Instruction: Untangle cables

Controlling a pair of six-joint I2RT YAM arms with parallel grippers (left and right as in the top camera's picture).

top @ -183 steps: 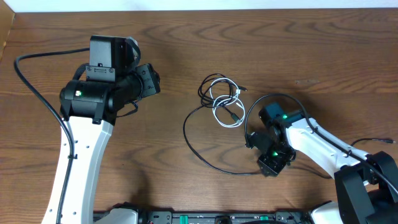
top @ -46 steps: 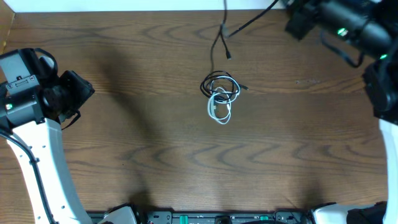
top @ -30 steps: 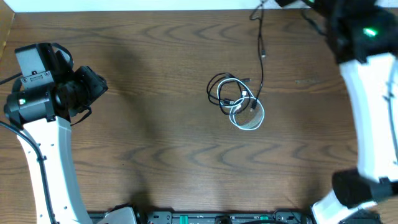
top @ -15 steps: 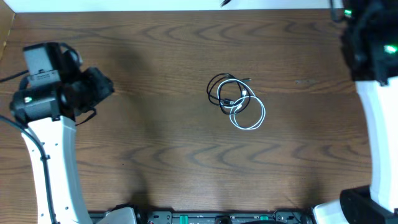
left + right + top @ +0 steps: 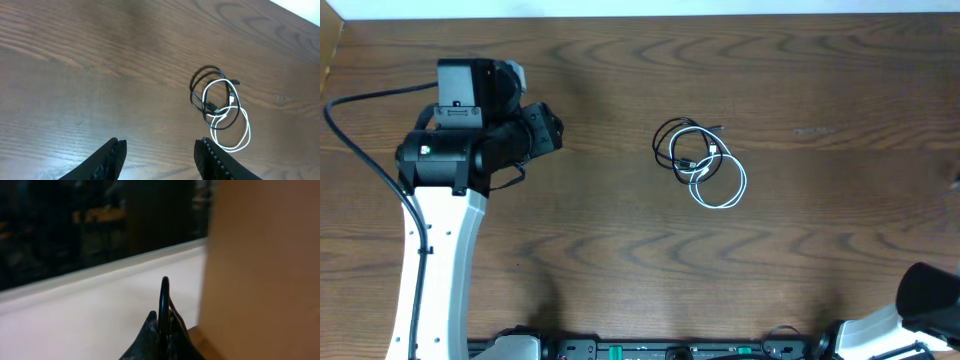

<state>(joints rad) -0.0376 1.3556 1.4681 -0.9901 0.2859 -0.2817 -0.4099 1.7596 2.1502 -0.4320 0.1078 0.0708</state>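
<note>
Closest in, the left wrist view shows the left gripper [image 5: 161,155] with its two fingers [image 5: 111,156] about half open and nothing between them, hanging above the bare wooden table [image 5: 75,75]. Beyond those fingers, ahead and off to their right, lies the tangle. A black cable [image 5: 212,106] is coiled in a couple of overlapping loops on the nearer, left side. A white cable [image 5: 227,148] makes one small ring threaded through the black and one larger ring that spills out past it. Small plug ends show at the top right of the heap.

From overhead the bundle sits near the middle of the table. Its long axis runs diagonally, with the black coils at the end towards the left arm and the white ring at the far end. The left gripper already points at it across open wood, so we judge the left arm the nearer one, and the black end the one it will meet first.

Farthest off, the right gripper [image 5: 161,330] is lifted out of the overhead view, its camera facing a pale ledge and a dark room. Its fingers look pressed together on a thin black cord [image 5: 164,297] that stands up in a loop, though that view is dim and we say so with some caution.
</note>
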